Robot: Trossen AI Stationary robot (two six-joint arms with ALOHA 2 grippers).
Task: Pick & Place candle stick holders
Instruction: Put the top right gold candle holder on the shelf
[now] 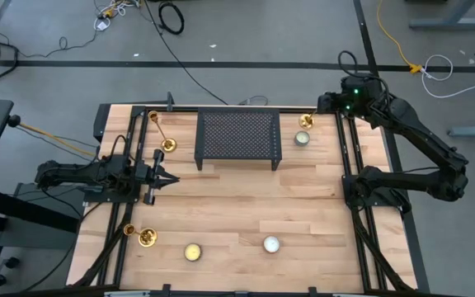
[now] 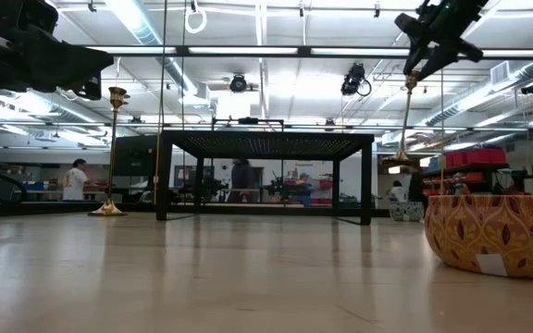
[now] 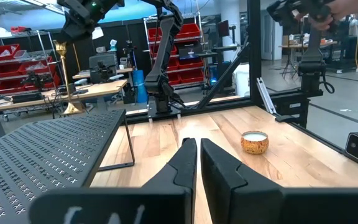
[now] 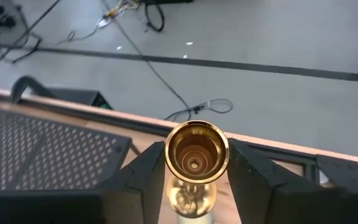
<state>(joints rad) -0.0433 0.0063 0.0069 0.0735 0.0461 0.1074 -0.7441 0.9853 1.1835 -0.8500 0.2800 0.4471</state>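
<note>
While my right end effector grasps a candlestick by its cup, lifted beside the rack at the bench's far right corner, I should keep it upright; the left end effector waits clenched at the bench's left.

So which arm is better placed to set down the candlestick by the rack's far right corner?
The right. Its gripper is already closed around that candlestick, holding it clear of the table beside the rack. The left gripper sits empty and shut, across the table.
</note>
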